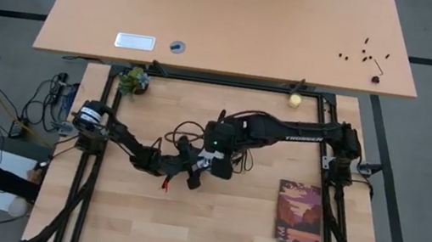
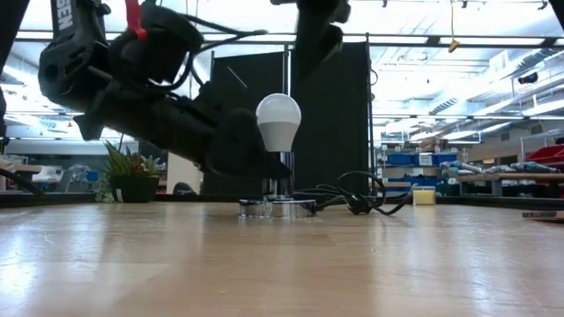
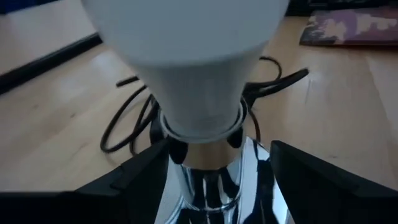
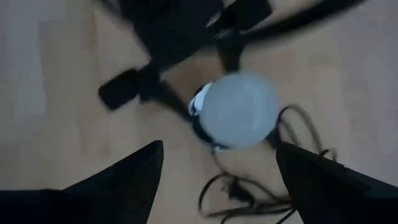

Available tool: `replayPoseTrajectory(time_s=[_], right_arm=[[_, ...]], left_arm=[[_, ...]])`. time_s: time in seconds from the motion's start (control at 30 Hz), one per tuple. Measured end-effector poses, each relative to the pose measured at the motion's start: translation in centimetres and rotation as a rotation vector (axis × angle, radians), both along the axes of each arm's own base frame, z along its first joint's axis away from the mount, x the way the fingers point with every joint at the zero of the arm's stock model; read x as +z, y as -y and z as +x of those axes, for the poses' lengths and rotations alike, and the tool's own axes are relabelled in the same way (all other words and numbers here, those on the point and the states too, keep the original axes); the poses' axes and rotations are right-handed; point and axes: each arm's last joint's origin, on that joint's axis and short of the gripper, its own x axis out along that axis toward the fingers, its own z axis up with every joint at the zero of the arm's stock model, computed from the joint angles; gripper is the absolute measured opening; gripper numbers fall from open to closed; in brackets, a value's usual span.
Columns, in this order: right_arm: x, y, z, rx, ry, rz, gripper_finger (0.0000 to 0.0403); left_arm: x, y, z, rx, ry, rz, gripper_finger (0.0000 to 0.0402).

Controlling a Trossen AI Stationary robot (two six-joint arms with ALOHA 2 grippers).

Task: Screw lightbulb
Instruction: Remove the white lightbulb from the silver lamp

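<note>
Small white pear-shaped lightbulb point(image 2: 278, 121) stands upright in the chrome socket stem point(image 2: 279, 187) mid-counter. Left gripper point(image 3: 217, 168) straddles the stem beneath it; right gripper point(image 4: 217, 158) hovers above, fingers spread. Light, slick, probably fragile (grasp the widest girth, gently).

The lightbulb point(image 2: 278, 121) stands upright in the socket stand point(image 2: 278, 207) on the tabletop point(image 2: 282, 264). The left claw point(image 3: 205, 180) straddles the stand's stem just below the bulb. The right claw point(image 4: 217, 186) hangs above the bulb, apart from it. A cord point(image 2: 352, 198) lies beside the stand.
</note>
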Motion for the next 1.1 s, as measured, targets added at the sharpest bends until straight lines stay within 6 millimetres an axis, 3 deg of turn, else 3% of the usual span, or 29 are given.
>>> replayPoseTrajectory(time_s=[0.37, 0.6, 0.9, 1.1], right_arm=[[-0.5, -0.7, -1.3, 0.114, -0.137, 0.037, 0.0320], [-3.5, -2.2, -1.1, 0.179, -0.105, 0.027, 0.0320], [-3.5, 0.7, -0.8, -0.146, -0.066, 0.019, 0.0320], [-3.4, 0.8, -0.1, -0.221, 0.003, 0.063, 0.0320]], left_arm=[[3.4, 0.2, -1.4, 0.006, -0.067, -0.009, 0.0284], [4.1, 1.0, -2.0, -0.035, -0.100, 0.012, 0.0284], [3.0, 0.7, -1.5, -0.009, -0.089, -0.011, 0.0284], [1.7, 0.0, -0.7, 0.014, -0.060, 0.008, 0.0284]])
